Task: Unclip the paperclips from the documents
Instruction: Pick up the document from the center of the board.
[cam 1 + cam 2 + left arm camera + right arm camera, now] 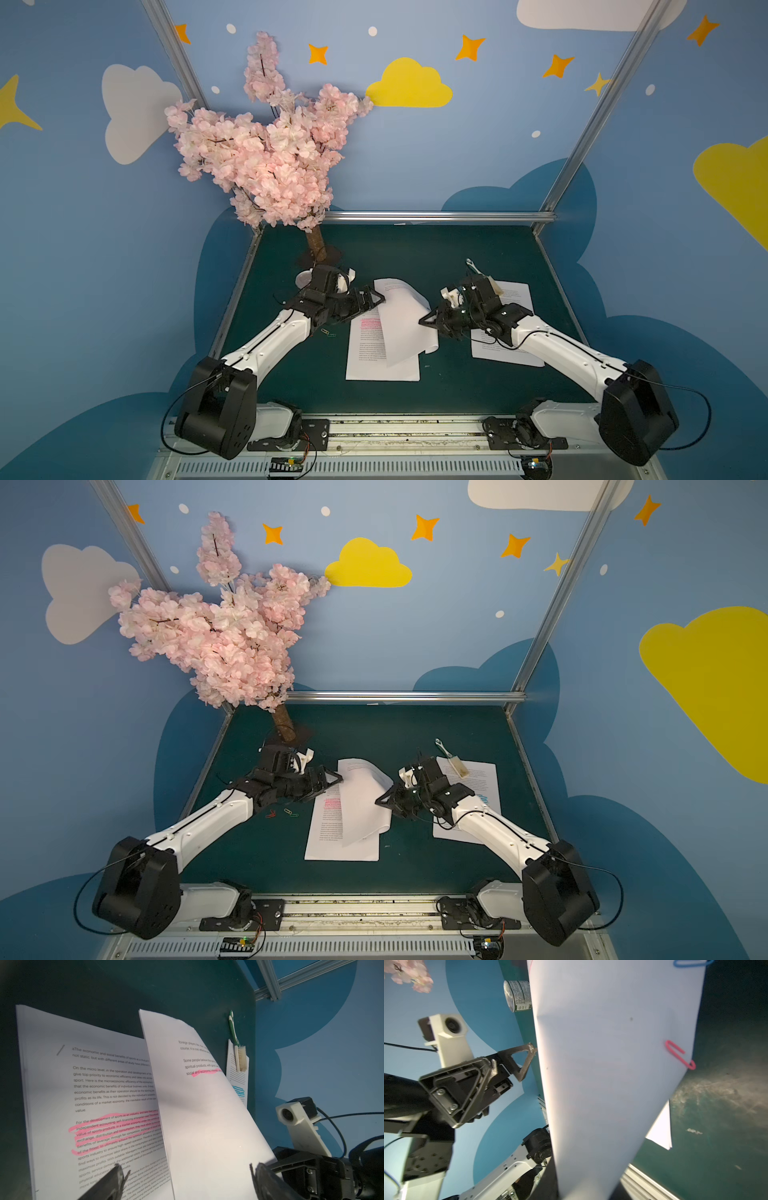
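A white document with pink highlighter (374,357) (93,1095) lies flat mid-table. A sheet (405,320) (361,800) curls up over it, and my right gripper (426,321) (583,1192) is shut on its right edge. On that sheet's underside sit a red paperclip (680,1055) and a blue paperclip (691,963). My left gripper (372,303) (187,1167) stands open at the sheet's far left edge, holding nothing. A third document (515,295) with a blue band lies under my right arm. Loose paperclips (282,812) lie left of the pages.
A brush with a green-white handle (484,278) (239,1057) rests on the right document's far corner. A tin can (518,995) lies behind my left wrist near the blossom tree's trunk (316,245). Aluminium rails (436,216) bound the green mat.
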`<state>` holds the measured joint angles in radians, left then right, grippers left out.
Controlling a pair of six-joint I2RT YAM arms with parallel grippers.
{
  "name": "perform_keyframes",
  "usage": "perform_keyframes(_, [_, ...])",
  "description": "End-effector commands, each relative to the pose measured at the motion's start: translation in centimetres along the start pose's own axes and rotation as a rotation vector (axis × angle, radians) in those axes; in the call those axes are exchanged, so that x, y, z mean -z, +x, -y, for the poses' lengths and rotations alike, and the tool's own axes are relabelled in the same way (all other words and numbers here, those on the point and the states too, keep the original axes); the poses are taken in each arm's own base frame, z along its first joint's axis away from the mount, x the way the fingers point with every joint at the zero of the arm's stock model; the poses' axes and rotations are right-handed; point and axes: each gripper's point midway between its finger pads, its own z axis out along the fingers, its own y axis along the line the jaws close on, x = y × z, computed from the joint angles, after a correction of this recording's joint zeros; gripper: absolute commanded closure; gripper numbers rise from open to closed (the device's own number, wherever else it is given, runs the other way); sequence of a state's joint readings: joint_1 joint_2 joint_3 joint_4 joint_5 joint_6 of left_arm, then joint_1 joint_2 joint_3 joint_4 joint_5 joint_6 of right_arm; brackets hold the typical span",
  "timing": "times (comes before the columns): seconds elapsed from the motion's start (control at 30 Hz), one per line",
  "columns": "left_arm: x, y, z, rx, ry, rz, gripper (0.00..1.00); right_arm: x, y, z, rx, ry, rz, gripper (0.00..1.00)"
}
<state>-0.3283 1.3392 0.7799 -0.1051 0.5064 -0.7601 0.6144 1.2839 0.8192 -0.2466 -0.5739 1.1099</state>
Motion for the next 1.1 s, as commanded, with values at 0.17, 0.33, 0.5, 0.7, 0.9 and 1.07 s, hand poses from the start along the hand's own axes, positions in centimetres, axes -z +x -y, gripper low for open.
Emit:
perform_keyframes(0.17, [-1.0,-1.0,1.4,0.101,0.166,0.079,0.01,1.6,0.0,-3.7,-0.028,-0.112,0.003,0.76])
perform_keyframes(0.33, [-1.5,-0.8,1.8,0.159,0.226,0.098,0.03,1.3,-0.1,-4.3,-0.040,-0.144,0.008,0.76])
perform_keyframes(0.5, [-1.5,-0.9,3.0,0.195,0.308,0.120,0.20,1.1,0.0,-4.1,-0.046,-0.147,0.006,0.76])
perform_keyframes(0.7, [-0.4,-1.1,3.0,0.222,0.309,0.160,0.63,0.7,0.2,-3.2,-0.056,-0.136,-0.001,0.76])
perform_keyframes(0.9, [0.2,-1.6,4.7,0.174,0.361,0.146,0.97,0.4,0.5,-2.5,-0.056,-0.122,-0.011,0.76])
perform_keyframes(1.07, [0.7,-1.7,6.1,0.100,0.379,0.127,0.97,0.8,0.7,-2.5,-0.034,-0.098,-0.020,0.64])
